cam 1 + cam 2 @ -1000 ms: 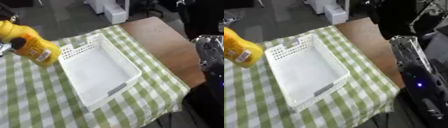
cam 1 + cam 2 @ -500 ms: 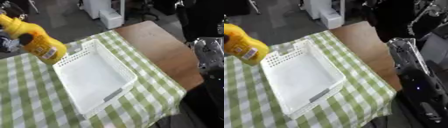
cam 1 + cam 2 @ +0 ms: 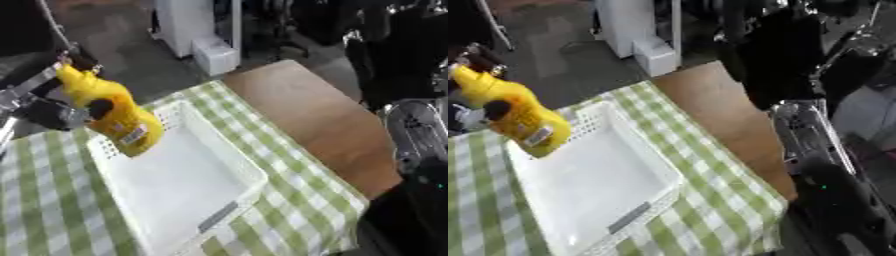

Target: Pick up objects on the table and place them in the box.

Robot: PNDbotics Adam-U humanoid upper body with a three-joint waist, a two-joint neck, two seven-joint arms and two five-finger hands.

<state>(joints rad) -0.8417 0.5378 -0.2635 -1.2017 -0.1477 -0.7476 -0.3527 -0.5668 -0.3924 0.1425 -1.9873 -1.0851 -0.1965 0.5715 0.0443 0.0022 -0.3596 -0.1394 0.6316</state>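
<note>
Above the white perforated plastic box's (image 3: pixel 184 190) far-left corner, the left robot hand (image 3: pixel 66 112) clamps a tilted yellow plastic bottle (image 3: pixel 114 115).

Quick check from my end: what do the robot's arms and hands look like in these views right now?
The left hand is dark, with silver-grey metal segments on the arm reaching in from the left edge. The right arm is a silver and black casing with a darker rounded section below it, lit by a small green point. The right hand is black, pointing up at the upper right.

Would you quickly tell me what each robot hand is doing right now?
Left robot hand: shut on the yellow bottle, held over the white basket.
Right robot hand: raised at the upper right, away from the basket.
</note>
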